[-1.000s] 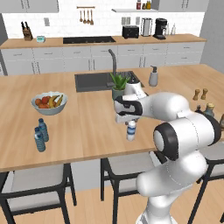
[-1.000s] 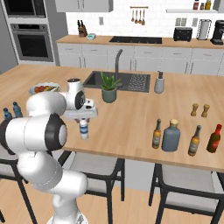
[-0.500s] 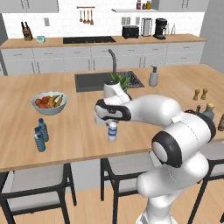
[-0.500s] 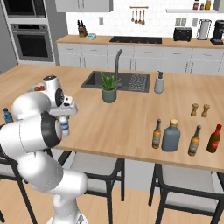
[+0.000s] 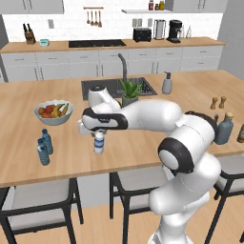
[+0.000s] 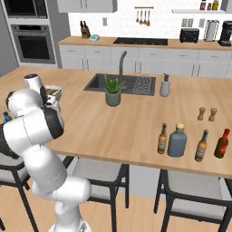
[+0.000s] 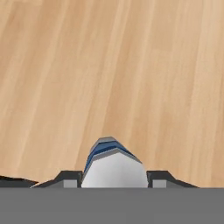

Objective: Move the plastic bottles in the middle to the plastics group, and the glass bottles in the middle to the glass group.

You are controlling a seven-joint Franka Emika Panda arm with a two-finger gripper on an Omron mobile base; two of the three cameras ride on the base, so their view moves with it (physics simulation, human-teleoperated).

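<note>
Wooden island surface (image 5: pixel 143 147) runs wide under the arm, whose claw (image 5: pixel 97 135) grips the white-capped bottle (image 5: pixel 98 143) by its top, upright, base at or just above the wood. Off to its left, near the edge, stand the two blue bottles (image 5: pixel 45 147), long axes upright too.

Glossy white rounded arm (image 5: pixel 157 116), black joint bands.

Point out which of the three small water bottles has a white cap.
The water bottle held in the gripper; the two blue-capped bottles stand left of it near the counter edge.
</note>
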